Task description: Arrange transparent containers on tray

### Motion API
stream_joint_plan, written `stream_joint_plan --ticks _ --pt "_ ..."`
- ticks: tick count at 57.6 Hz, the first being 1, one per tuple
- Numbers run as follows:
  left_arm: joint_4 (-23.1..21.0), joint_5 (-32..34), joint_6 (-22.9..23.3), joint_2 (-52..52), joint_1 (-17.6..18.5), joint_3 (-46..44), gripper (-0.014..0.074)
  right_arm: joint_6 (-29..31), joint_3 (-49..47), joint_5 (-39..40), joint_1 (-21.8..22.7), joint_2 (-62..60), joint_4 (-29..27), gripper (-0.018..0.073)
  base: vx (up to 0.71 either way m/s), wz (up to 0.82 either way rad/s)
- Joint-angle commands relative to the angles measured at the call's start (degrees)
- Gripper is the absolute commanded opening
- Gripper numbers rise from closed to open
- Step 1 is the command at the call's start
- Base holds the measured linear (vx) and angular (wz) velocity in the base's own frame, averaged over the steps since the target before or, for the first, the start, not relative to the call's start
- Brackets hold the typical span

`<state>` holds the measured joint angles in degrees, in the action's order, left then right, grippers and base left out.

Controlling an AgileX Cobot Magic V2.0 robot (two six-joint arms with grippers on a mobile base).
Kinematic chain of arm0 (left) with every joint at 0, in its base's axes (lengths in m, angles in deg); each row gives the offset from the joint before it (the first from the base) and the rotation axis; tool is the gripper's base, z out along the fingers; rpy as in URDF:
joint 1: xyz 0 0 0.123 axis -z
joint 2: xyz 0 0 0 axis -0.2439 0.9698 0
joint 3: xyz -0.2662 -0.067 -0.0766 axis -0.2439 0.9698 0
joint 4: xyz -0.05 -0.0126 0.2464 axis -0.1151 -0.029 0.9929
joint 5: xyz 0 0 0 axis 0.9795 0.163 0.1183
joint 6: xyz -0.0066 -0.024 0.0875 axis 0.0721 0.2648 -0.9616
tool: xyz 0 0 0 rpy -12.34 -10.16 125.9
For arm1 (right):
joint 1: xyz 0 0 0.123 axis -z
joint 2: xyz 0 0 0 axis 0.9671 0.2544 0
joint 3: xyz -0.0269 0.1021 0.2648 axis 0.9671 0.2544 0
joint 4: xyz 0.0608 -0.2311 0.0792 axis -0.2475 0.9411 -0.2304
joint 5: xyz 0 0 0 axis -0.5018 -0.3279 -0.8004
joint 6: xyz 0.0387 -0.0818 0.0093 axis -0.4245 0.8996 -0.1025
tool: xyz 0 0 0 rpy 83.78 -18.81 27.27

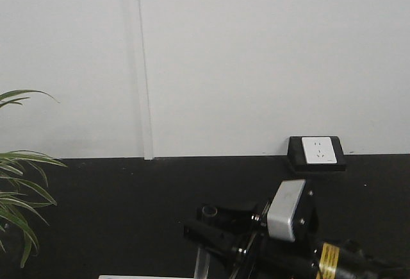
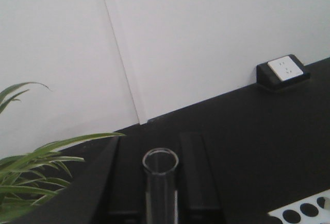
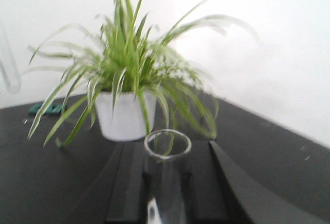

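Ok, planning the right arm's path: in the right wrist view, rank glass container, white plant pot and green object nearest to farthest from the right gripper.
1. Glass container: held in the right gripper.
2. White plant pot: just ahead, slightly left.
3. Green object: far left, beyond the pot.

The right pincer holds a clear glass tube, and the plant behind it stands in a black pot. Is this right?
Not quite. The pot is white, not black, as the right wrist view shows. The rest is correct: the right pincer holds a clear glass tube, and the plant stands behind it.
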<state>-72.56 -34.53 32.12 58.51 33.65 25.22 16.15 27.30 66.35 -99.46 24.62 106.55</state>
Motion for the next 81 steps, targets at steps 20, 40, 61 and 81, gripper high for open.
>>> stream_joint_plan --ticks 20,40,61,81 --pt "-5.93 -8.07 -0.88 -0.07 0.32 -1.55 -0.0001 -21.08 -3.64 -40.48 0.16 -32.02 12.32 -0.0013 0.0 0.0" --pt "-16.48 -6.91 -10.74 -1.54 0.37 4.64 -0.0001 -27.54 8.32 -48.42 0.16 -49.86 20.07 -0.0013 0.0 0.0" --pt "-21.29 0.05 -15.22 -7.9 0.37 10.45 -0.0001 -27.5 9.13 -48.16 0.16 -50.81 19.96 -0.0013 0.0 0.0" --pt "-21.29 0.08 -15.22 -7.9 0.37 10.45 -0.0001 -27.5 9.13 -48.29 0.16 -50.81 19.96 -0.0013 0.0 0.0"
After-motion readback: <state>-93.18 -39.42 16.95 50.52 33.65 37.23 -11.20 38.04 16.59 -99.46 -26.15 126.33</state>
